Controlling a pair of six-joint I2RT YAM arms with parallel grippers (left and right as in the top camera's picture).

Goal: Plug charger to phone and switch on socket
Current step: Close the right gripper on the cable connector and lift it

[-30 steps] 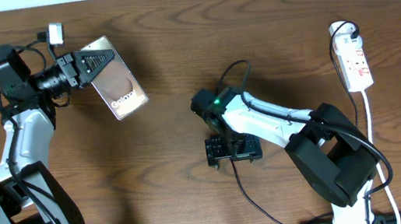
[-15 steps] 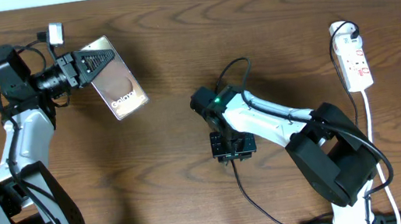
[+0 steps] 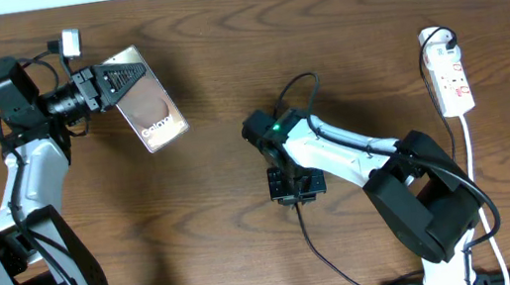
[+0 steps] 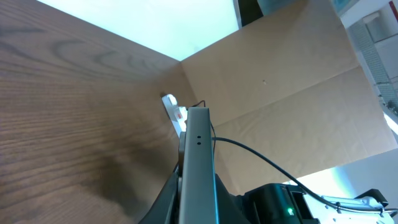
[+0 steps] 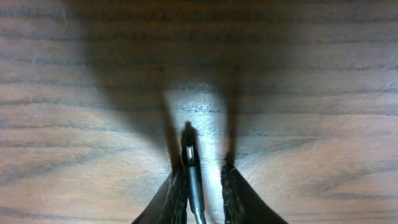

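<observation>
Finds the phone at far left, clamped by one end in the left claw, held tilted off the surface, presumably to keep its free end open for plugging. Notes at centre the right claw pressed down, jaws narrowed around the charger tip; cannot tell whether pinched yet. Records the socket at far right, well apart, untouched.

Phone end under left fingers
</observation>
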